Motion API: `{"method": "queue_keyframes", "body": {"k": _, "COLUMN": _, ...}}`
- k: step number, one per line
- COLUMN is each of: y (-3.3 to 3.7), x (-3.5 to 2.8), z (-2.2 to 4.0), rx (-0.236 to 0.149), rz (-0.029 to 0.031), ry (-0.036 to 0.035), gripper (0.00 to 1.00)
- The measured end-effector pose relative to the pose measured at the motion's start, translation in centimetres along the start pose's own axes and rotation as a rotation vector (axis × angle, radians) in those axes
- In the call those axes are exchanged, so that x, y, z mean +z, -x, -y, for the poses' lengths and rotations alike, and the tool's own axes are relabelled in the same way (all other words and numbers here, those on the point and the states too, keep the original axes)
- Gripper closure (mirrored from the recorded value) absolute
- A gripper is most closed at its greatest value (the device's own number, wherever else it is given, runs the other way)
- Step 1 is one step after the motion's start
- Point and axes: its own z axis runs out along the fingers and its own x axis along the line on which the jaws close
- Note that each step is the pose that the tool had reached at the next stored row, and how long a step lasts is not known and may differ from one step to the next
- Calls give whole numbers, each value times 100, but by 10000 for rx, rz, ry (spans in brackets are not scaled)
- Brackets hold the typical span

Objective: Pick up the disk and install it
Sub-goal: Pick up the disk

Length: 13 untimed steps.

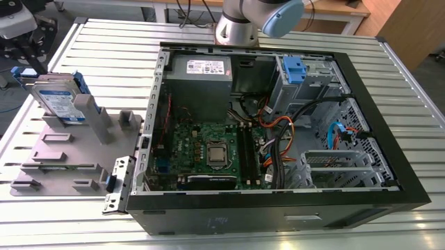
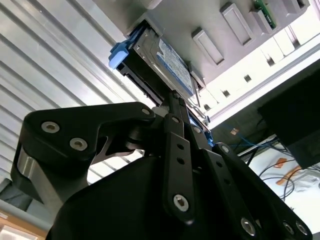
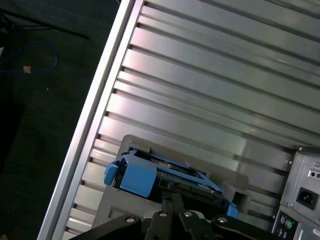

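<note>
On the exterior view's left, the disk (image 1: pixel 59 101) stands on edge in the grey holder block (image 1: pixel 76 161), label outward, propped against an upright post (image 1: pixel 94 117). I read this pose as deliberate, since it leaves the upper edge and the blue side rails free for a grasp from above. Holder and open computer case (image 1: pixel 278 200) sit side by side on the slatted counter (image 1: pixel 104 47). The case lies on its side with the panel off, so its interior faces upward and can be reached from overhead. Inside it, at the near right, an empty metal drive cage is the likely seat for the disk. My gripper (image 3: pixel 172 200) hangs near the disk's blue-railed end and points toward it in both wrist views. The fingers (image 2: pixel 176 107) appear drawn together with nothing between them, though the linkage hides part of the tips, so I hold that loosely. By my judgement the disk is not yet picked up: it rests in its slot, well apart from the cage.
</note>
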Motion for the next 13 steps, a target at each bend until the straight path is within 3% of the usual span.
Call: {"method": "queue_keyframes", "body": {"k": 13, "y": 0, "x": 5, "z": 0, "rx": -2361, "rz": -103, "ry": 59, "gripper": 89}}
